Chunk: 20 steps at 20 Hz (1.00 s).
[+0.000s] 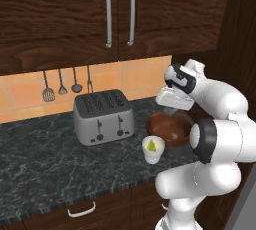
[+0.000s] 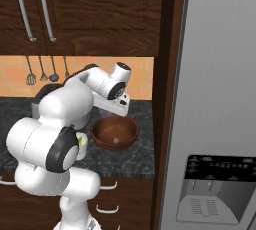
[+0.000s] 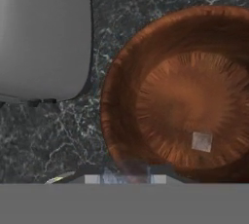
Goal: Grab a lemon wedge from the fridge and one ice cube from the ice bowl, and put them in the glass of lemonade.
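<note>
Steel toaster (image 1: 103, 117) standing on the dark marble counter (image 1: 40, 159), just left of the ice bowl (image 1: 169, 128); utensils (image 1: 62, 85) hanging on the tiled wall behind. Fridge (image 2: 220, 99) rising at the far right, doors shut. Glass of lemonade (image 1: 153, 149) sitting just in front of the bowl, a lemon wedge (image 1: 150, 145) floating inside. Gripper (image 1: 175, 105) hovering over the bowl's rim, jaws well apart. One pale ice cube (image 3: 201, 141) lying on the bowl's floor, below the hand.
</note>
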{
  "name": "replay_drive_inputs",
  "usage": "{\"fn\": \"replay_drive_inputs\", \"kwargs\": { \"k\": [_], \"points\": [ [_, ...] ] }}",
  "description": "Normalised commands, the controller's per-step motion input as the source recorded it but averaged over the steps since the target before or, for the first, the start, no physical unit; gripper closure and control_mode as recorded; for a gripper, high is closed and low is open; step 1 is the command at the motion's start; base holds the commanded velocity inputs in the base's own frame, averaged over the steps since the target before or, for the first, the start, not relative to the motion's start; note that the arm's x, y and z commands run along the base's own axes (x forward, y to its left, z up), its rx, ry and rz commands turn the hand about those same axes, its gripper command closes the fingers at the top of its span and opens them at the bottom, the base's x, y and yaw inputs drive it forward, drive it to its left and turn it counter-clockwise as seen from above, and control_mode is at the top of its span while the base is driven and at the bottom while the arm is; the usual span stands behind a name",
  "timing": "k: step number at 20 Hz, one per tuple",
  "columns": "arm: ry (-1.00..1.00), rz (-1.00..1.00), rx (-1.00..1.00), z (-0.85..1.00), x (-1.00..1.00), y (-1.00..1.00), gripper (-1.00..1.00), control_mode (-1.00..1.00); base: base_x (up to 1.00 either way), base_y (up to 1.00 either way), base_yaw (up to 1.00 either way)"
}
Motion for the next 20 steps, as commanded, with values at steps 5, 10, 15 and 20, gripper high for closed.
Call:
{"fn": "replay_drive_inputs", "kwargs": {
  "k": [5,10,15,20],
  "points": [
    [0.0,-0.05,-0.13,-0.1,-0.08,0.62,1.0,-1.0,0.0,0.0,0.0],
    [0.0,0.0,-0.08,-0.3,-0.55,0.34,1.0,-1.0,0.0,0.0,0.0],
    [0.13,0.0,-0.06,-0.28,-0.43,0.06,1.0,-1.0,0.0,0.0,0.0],
    [0.1,0.0,-0.02,-0.18,0.0,0.17,1.0,-1.0,0.0,0.0,0.0]
  ]
}}
